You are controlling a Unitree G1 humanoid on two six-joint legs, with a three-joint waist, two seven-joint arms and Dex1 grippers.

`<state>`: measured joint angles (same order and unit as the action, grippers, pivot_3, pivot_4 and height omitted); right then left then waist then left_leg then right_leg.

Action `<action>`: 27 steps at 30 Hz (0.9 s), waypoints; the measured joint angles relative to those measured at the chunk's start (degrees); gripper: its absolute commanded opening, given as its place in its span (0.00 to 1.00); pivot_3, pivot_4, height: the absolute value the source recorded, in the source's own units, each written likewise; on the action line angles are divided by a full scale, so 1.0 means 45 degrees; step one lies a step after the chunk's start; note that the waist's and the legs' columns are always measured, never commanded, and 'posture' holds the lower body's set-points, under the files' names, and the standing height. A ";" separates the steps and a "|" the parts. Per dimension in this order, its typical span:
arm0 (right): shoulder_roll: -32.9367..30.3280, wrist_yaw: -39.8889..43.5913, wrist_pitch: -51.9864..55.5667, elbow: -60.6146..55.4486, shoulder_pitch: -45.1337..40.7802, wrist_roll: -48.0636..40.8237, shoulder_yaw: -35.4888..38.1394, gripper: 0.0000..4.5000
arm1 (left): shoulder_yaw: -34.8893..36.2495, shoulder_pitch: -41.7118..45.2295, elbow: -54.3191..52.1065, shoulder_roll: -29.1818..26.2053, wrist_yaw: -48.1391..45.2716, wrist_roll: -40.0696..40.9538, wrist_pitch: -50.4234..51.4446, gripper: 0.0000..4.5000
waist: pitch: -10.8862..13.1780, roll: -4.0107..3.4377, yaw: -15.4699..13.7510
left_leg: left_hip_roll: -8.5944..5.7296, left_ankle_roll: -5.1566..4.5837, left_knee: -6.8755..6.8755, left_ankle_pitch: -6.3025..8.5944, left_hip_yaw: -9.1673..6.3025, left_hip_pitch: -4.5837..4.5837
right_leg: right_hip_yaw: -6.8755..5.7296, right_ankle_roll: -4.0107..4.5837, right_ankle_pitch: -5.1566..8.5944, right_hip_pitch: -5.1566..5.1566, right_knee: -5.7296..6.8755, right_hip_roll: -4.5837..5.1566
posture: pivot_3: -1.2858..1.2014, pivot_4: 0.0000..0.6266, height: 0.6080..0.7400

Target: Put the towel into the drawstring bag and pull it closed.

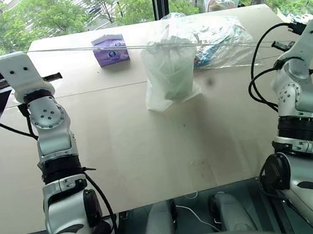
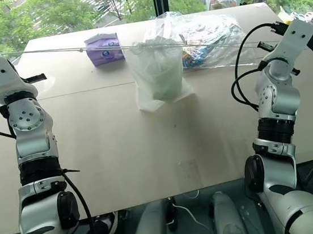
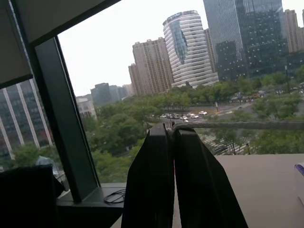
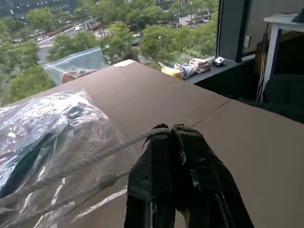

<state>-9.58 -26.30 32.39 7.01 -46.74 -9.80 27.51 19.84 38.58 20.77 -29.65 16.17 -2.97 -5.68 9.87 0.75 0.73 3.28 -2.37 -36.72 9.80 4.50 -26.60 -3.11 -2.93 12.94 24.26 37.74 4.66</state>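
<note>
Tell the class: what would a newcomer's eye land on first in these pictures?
First, the drawstring bag standing mid-table with the green towel showing through it. Its white cord is stretched taut across the far side of the table, each end pinched in a shut gripper: left gripper, right gripper. Behind sit a purple tissue pack and a clear plastic bag.

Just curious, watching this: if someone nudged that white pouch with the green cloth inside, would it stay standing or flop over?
Probably flop. The drawstring bag looks like thin, semi-sheer fabric, so likely limp and light. It seems held up mainly by its taut cord, stretched between both shut grippers. The towel inside looks soft, adding little stiffness.
</note>
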 measured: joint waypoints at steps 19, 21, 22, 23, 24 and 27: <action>-0.1939 0.4823 0.1862 0.0049 0.0694 -0.2911 -0.2925 0.00 | -0.1626 -0.0036 0.0621 -0.0609 -0.5813 0.2344 0.0829 0.14 | 0.0003 -0.0006 -0.0015 | -0.0009 -0.0004 0.0001 0.0002 0.0007 -0.0001 | -0.0007 0.0001 0.0001 -0.0007 -0.0019 0.0015 | 0.52 0.24 1.00; -0.2647 0.7383 0.2162 -0.1130 0.1541 -0.3262 -0.4656 0.19 | -0.2964 -0.0622 -0.0452 -0.0630 -0.8340 0.2859 0.1288 0.29 | -0.0001 -0.0001 0.0033 | -0.0006 -0.0006 0.0011 0.0005 0.0008 -0.0004 | -0.0004 0.0002 0.0001 -0.0011 -0.0040 0.0015 | 0.52 0.24 1.00; -0.3336 0.9166 0.2225 -0.1804 0.2424 -0.3457 -0.5880 0.32 | -0.3590 -0.1128 -0.1244 -0.0643 -0.9763 0.3279 0.1754 0.41 | -0.0003 0.0002 0.0058 | -0.0005 -0.0006 0.0034 0.0005 0.0010 -0.0006 | 0.0000 0.0002 0.0001 -0.0008 -0.0059 0.0014 | 0.52 0.24 1.00; -0.3580 0.9841 0.2288 -0.1870 0.2864 -0.3484 -0.6272 0.40 | -0.3705 -0.1392 -0.1475 -0.0696 -1.0273 0.3462 0.1933 0.49 | -0.0001 0.0003 0.0060 | -0.0004 -0.0006 0.0041 0.0005 0.0008 -0.0006 | 0.0000 0.0002 0.0001 -0.0005 -0.0061 0.0012 | 0.52 0.24 1.00; -0.4471 1.1077 0.2288 -0.1999 0.3624 -0.3431 -0.6962 0.50 | -0.3814 -0.1846 -0.1984 -0.1013 -1.1078 0.3739 0.2420 0.60 | 0.0005 0.0002 0.0063 | -0.0003 -0.0006 0.0043 0.0004 0.0011 -0.0023 | 0.0002 0.0002 0.0001 0.0021 -0.0056 0.0009 | 0.52 0.24 1.00; -0.6338 1.3310 0.1635 -0.1954 0.5177 -0.3060 -0.7449 0.61 | -0.3686 -0.3560 -0.3051 -0.2302 -1.2389 0.3858 0.2869 0.88 | 0.0011 -0.0013 0.0102 | 0.0001 -0.0005 0.0064 0.0004 0.0036 -0.0001 | 0.0025 0.0006 0.0004 0.0038 -0.0045 0.0006 | 0.52 0.24 1.00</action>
<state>-38.10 33.59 39.75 -1.78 -23.44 -23.57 -6.01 3.25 22.57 7.04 -40.01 -39.58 14.40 7.23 9.91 0.70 1.19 3.29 -2.39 -36.43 9.82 4.66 -26.61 -2.99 -2.90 12.96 24.43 37.54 4.69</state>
